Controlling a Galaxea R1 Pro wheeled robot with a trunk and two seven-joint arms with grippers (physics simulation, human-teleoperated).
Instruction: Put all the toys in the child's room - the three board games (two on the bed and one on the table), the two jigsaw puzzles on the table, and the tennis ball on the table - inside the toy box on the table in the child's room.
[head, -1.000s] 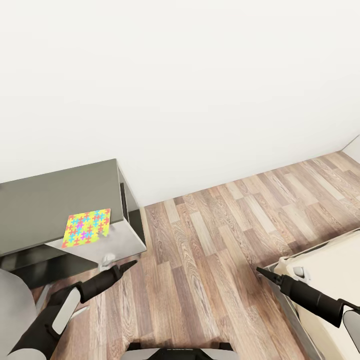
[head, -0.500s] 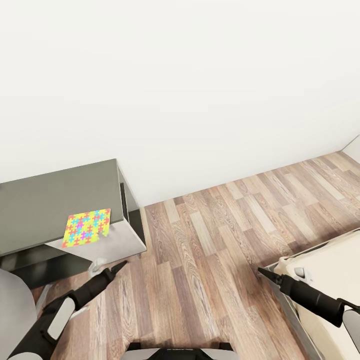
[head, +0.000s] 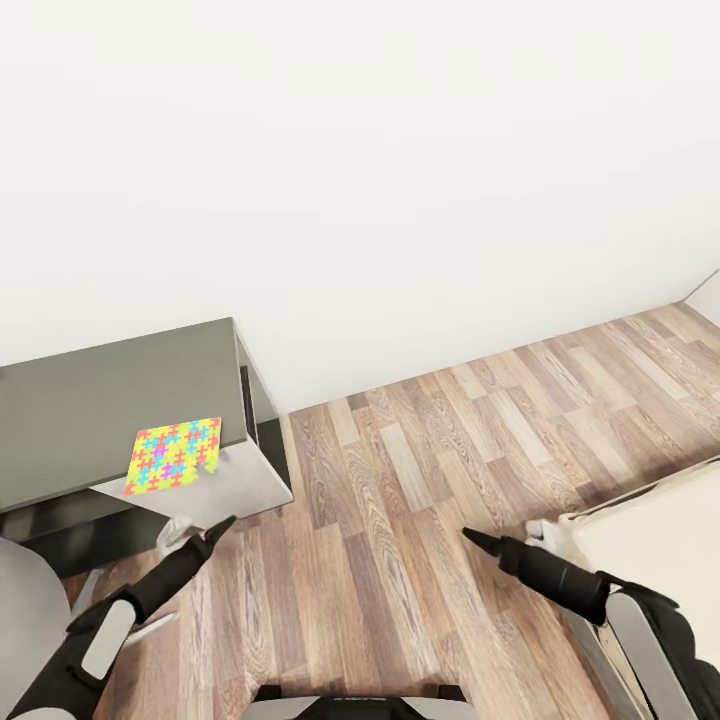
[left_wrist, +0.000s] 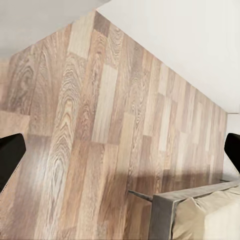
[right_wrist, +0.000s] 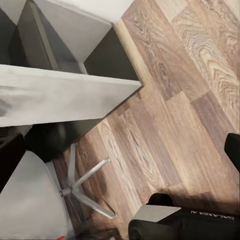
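Note:
One jigsaw puzzle (head: 173, 455), a flat slab of yellow, red, blue and pink pieces, lies on the dark-grey top of the table (head: 225, 490) at the left of the head view. My left gripper (head: 218, 526) hangs below and slightly right of it, over the floor. In the left wrist view the gripper (left_wrist: 120, 150) is open and empty, facing the floor planks. My right gripper (head: 470, 537) is over the floor just left of the bed (head: 650, 520), and the right wrist view shows it (right_wrist: 120, 150) open and empty too. The toy box is out of view.
The dark-grey-topped table (head: 90, 400) stands against the white wall. A pale swivel chair (head: 20, 610) with a star base (right_wrist: 80, 187) sits at the lower left. Wood-plank floor (head: 400, 480) lies open between table and bed. The bed's frame corner (left_wrist: 165, 210) juts out.
The right arm has swung left, away from the bed and over the floor. The left gripper has drawn back and left, slightly lower. The puzzle has not moved.

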